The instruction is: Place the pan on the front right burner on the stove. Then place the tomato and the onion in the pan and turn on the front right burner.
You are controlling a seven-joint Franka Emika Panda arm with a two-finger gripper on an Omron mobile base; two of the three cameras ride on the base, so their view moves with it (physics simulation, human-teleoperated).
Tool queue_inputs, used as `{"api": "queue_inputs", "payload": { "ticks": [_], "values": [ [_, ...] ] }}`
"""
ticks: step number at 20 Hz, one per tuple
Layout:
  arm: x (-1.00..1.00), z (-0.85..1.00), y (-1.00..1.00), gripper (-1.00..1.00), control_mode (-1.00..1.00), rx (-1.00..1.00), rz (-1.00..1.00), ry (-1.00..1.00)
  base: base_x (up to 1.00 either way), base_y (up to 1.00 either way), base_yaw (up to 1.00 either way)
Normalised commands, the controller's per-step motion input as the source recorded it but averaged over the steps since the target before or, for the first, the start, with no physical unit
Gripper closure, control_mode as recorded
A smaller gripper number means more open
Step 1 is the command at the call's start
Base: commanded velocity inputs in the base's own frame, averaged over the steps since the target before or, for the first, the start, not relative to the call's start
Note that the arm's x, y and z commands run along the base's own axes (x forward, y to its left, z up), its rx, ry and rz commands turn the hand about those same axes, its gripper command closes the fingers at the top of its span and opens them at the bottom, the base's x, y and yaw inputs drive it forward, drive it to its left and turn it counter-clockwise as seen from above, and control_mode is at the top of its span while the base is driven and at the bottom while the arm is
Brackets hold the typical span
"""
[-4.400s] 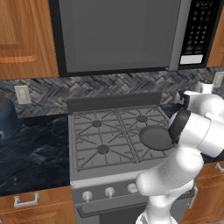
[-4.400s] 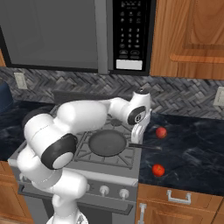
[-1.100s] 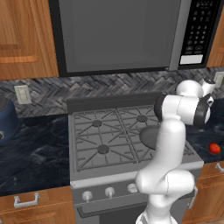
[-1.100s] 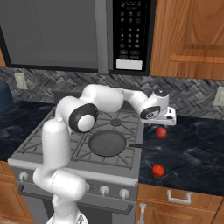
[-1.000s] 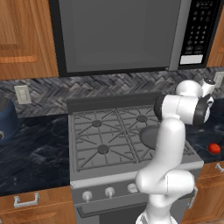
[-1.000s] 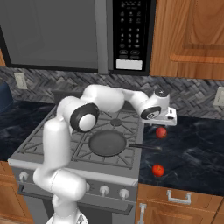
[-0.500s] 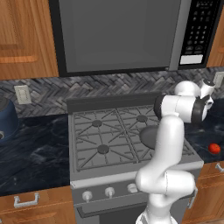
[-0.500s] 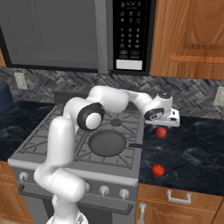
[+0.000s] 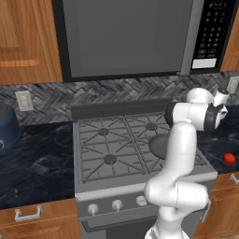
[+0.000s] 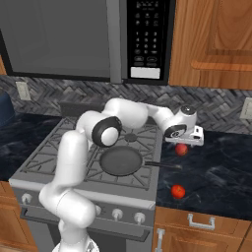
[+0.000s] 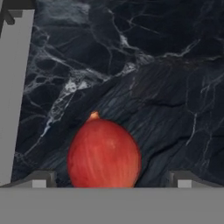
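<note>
The gripper (image 11: 111,179) hangs open just above the red onion (image 11: 104,154) on the dark counter right of the stove (image 10: 44,147). The pan (image 10: 120,161) sits on the front right burner; the tomato (image 10: 178,191) lies nearer.

Little here can be read. The microwave keypad (image 10: 146,37) shows readable digits and smaller blurred marks. The stove knobs (image 10: 116,214) carry no legible marks

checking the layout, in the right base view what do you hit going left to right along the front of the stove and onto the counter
stove → pan on the front right burner, handle pointing right → tomato on the dark counter; further back, the onion sits under the gripper.
</note>
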Motion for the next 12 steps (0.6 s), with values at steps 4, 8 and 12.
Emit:
{"api": "queue_inputs", "payload": {
  "ticks": [4,8,12],
  "values": [
    [0.0,-0.14,0.0,-1.0,-1.0,0.04,0.0,0.02,0.0,0.0,0.0],
    [0.0,-0.14,0.0,-1.0,-1.0,0.05,0.0,0.04,0.0,0.0,0.0],
    [0.08,-0.14,0.0,-1.0,-1.0,0.05,0.0,0.04,0.0,0.0,0.0]
  ]
}}
